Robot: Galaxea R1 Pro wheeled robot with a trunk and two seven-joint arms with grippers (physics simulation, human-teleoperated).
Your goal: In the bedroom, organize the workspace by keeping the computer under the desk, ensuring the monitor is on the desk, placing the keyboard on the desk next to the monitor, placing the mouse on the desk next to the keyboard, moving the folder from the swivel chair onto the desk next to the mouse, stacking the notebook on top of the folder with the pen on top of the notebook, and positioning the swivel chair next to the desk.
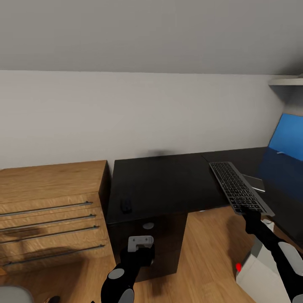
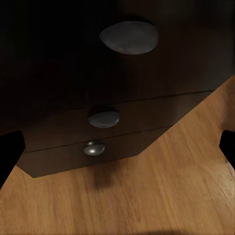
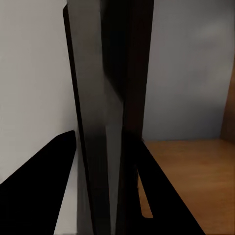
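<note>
Holding the keyboard by its near end, the right gripper keeps it up in the air. The keyboard tilts over the front edge of the desk, out toward the desk's right part. In the right wrist view the keyboard is seen edge-on, pinched between the two black fingers.

The left gripper hangs low in front of the black drawers. Its fingers are spread wide apart with nothing between them. In the left wrist view, three round silver knobs sit in a row down the drawers, with the wood floor below.

The small black mouse lies near the front left corner of the desk top. A flat grey thing lies on the desk just behind the keyboard. The monitor with its blue screen stands at the far right, and a thin white stick shows at its lower edge; it may be the pen, but it is too small to tell.

A light wood chest with long bar handles stands right beside the desk on its left. A white shelf sticks out from the wall at the upper right. No writing can be read anywhere.
</note>
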